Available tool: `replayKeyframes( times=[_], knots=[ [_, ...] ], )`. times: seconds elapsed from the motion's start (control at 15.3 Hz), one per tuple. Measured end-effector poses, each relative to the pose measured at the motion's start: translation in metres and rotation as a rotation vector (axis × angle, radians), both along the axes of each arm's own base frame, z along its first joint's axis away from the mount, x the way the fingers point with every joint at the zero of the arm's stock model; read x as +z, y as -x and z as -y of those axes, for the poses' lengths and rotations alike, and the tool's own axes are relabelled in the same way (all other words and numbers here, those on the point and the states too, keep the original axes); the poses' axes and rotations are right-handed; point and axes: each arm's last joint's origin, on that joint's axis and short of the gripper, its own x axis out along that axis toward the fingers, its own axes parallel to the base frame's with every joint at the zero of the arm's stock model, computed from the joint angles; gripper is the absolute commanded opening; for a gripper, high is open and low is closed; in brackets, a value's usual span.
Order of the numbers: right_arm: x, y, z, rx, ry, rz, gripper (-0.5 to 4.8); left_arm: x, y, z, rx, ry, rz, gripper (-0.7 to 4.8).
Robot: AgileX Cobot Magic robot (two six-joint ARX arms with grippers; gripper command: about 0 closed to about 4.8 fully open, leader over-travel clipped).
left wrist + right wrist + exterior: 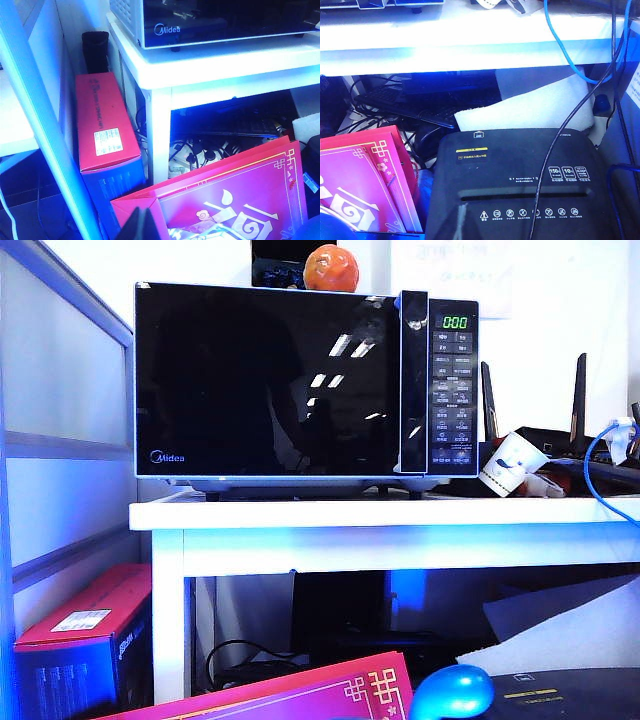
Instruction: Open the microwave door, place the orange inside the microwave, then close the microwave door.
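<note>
Two end effectors are low, below the tabletop (400, 515): right narrow, left state unclear. Orange (331, 268) atop microwave (305, 380); jerking door (268, 380) could roll it off.

Both arms sit low and pulled back, the left gripper (141, 226) only a dark tip with its state hidden, the right gripper squeezed closed.

Orange (331, 268) atop microwave (305, 380), microwave on table (380, 515).
</note>
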Motion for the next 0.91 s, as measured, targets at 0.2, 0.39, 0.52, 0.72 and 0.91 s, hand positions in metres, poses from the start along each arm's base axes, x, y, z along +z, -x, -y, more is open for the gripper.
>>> replayKeyframes(
  times=[0.2, 0.39, 0.52, 0.72, 0.91],
  knots=[
    [0.0, 0.0, 0.0, -0.003, -0.011, -0.001, -0.04, 0.0, 0.0, 0.0, 0.0, 0.0, 0.0, -0.05],
    [0.0, 0.0, 0.0001, -0.006, -0.013, -0.001, -0.04, 0.0, -0.0001, -0.0002, 0.009, -0.001, 0.0, -0.05],
    [0.0, 0.0, 0.0006, -0.023, -0.009, -0.001, -0.04, -0.0005, -0.0004, -0.0023, 0.08, -0.018, -0.002, -0.05],
    [0.0003, -0.0002, 0.0008, -0.03, -0.007, 0.005, -0.04, -0.0004, -0.0006, -0.005, 0.173, -0.034, 0.001, -0.05],
    [0.0099, -0.0026, 0.0008, -0.03, -0.009, 0.122, -0.04, 0.0057, -0.0014, -0.0051, 0.182, 0.003, 0.062, -0.05]
  ],
)
